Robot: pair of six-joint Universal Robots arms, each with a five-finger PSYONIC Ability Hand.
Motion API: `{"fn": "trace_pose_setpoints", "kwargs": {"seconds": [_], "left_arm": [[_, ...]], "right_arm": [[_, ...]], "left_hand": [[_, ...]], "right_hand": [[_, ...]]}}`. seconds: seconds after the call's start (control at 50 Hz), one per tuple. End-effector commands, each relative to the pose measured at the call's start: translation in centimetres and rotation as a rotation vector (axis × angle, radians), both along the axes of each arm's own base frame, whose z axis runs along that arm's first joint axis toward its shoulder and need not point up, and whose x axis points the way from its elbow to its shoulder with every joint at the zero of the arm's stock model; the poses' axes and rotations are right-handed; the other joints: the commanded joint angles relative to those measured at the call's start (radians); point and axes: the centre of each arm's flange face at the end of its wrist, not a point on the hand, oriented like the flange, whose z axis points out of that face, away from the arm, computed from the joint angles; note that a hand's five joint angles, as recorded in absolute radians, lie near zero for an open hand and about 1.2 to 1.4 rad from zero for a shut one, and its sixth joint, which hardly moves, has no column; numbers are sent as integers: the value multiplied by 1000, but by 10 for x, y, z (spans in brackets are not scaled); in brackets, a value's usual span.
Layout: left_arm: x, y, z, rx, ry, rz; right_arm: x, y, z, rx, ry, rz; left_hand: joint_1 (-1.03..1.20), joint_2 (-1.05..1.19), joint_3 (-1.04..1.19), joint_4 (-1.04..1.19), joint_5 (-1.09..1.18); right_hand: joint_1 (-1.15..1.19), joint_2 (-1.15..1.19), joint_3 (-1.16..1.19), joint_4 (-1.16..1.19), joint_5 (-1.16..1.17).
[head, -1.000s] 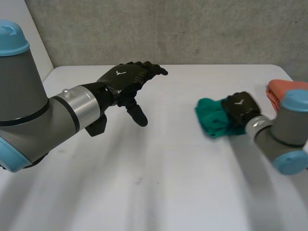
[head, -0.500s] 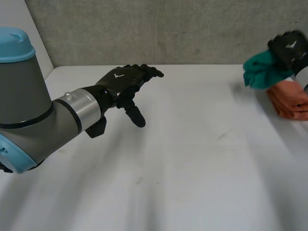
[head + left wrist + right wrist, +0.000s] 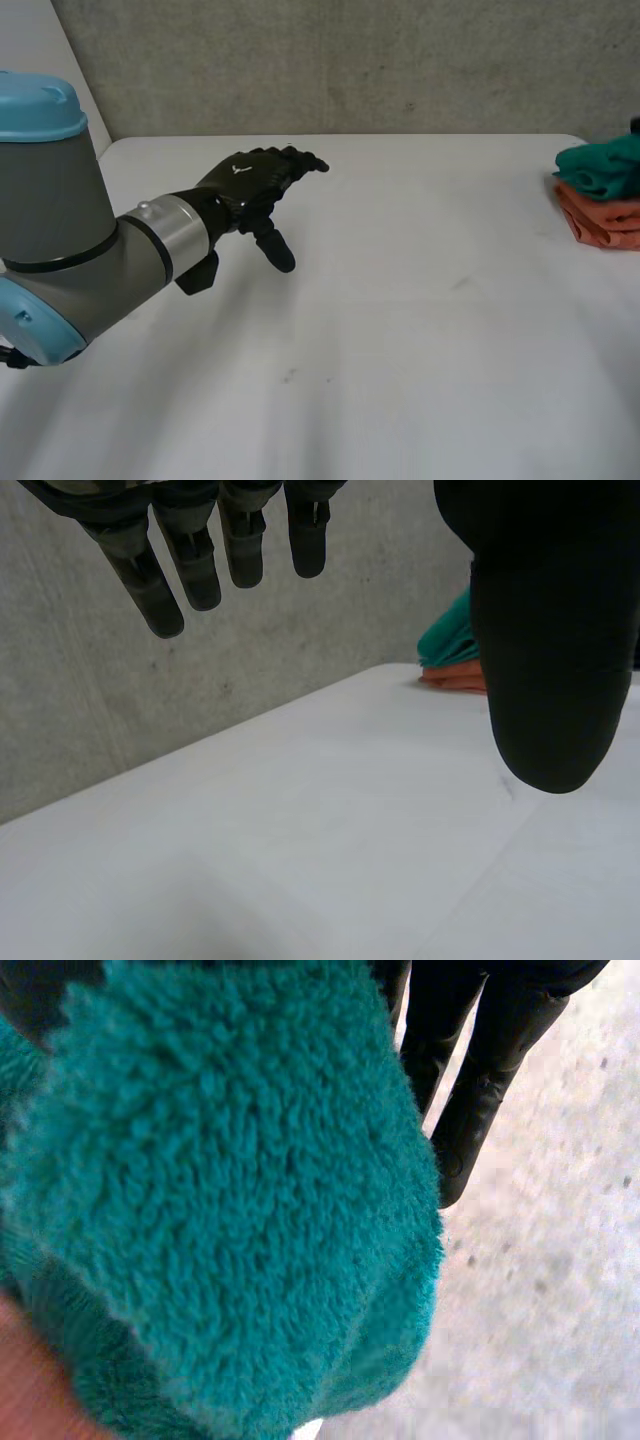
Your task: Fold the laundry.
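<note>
While the left hand (image 3: 250,178) hangs above the white table (image 3: 400,340) on its far left part, it is released: its fingers (image 3: 160,590) point out almost straight and a little apart, the thumb (image 3: 545,640) points down toward the tabletop, and nothing is between them. From its wrist view the bare table surface lies under the palm. Behind the table stands a rough grey concrete wall (image 3: 380,60).

Well apart from this hand, at the table's far right edge, the folded teal fluffy towel (image 3: 603,168) lies on top of a folded orange cloth (image 3: 600,220), so the two make a small stack. The right hand (image 3: 480,1050) is directly at the teal towel, whose thick pile lies close under the palm in its wrist view. If this hand grasps the towel or has let it go, I cannot tell.
</note>
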Motion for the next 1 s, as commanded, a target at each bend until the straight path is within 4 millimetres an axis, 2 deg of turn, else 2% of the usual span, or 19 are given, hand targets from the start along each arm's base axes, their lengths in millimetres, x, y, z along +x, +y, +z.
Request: {"fn": "trace_pose_setpoints", "kwargs": {"seconds": [0.02, 0.1, 0.14, 0.16, 0.18, 0.2, 0.3, 0.4, 0.52, 0.54, 0.6, 0.62, 0.68, 0.7, 0.76, 0.78, 0.84, 0.94, 1.0], "left_arm": [[-1, -2, -9, 23, -12, 5], [-1, -2, -11, 27, -14, 5], [0, -1, -11, 29, -15, 5], [0, -1, -10, 26, -15, 4], [0, -1, -10, 25, -14, 4], [0, -1, -9, 23, -14, 4], [0, 0, -7, 19, -10, 5], [1, 3, 2, -3, 2, 3], [5, 9, 24, -54, 33, 5], [6, 11, 29, -64, 40, 6], [10, 16, 45, -109, 62, 16], [11, 17, 50, -123, 70, 25], [19, 19, 70, -190, 96, 86], [21, 19, 73, -204, 102, 104], [30, 19, 86, -260, 120, 192], [33, 19, 88, -266, 122, 215], [46, 16, 90, -278, 114, 322], [57, 12, 82, -264, 85, 396], [58, 11, 72, -247, 52, 396]], "right_arm": [[-30, 11, -39, 92, 18, -27], [-44, 16, -44, 107, 44, -52], [-52, 19, -42, 117, 44, -69], [-54, 20, -40, 118, 46, -73], [-54, 23, -34, 128, 41, -77], [-55, 24, -29, 131, 39, -80], [-50, 34, 2, 150, 38, -89], [-37, 54, 64, 158, 38, -121], [-26, 79, 116, 189, 11, -243], [-19, 84, 122, 195, 8, -254], [27, 107, 152, 199, 6, -235], [58, 119, 162, 203, 0, -196], [96, 135, 165, 217, -18, -160], [117, 144, 163, 244, -46, -148], [149, 161, 159, 289, -104, -131], [167, 176, 162, 308, -147, -119], [188, 197, 162, 329, -210, -112], [219, 231, 135, 345, -269, -122], [224, 239, 131, 312, -284, -133]], "left_hand": [[54, 48, 41, 49, 33], [54, 48, 41, 49, 33], [54, 48, 41, 49, 33], [54, 48, 41, 49, 33], [54, 48, 41, 49, 33], [54, 48, 41, 49, 33], [54, 48, 41, 49, 33], [52, 45, 38, 46, 30], [40, 33, 26, 34, 18], [40, 33, 26, 34, 18], [34, 28, 20, 28, 13], [31, 25, 17, 25, 10], [8, 1, -6, 2, -14], [5, -2, -9, -1, -17], [-4, -11, -18, -10, -26], [-4, -11, -18, -10, -26], [-4, -11, -18, -10, -26], [-7, -14, -21, -13, -29], [-10, -17, -24, -16, -31]], "right_hand": [[469, 235, 238, 206, 294], [469, 235, 238, 206, 294], [240, 5, 9, -23, 65], [55, -179, -176, -208, -120], [-458, -693, -689, -721, -633], [-752, -987, -983, -1015, -927], [-752, -987, -983, -1015, -927], [-752, -987, -983, -1015, -927], [-752, -987, -983, -1015, -927], [-752, -987, -983, -1015, -927], [-752, -987, -983, -1015, -927], [-752, -987, -983, -1015, -927], [-752, -987, -983, -1015, -927], [-752, -987, -983, -1015, -927], [-752, -987, -983, -1015, -927], [-752, -987, -983, -1015, -927], [-752, -987, -983, -1015, -927], [-752, -987, -983, -1015, -927], [-752, -987, -983, -1015, -927]]}}
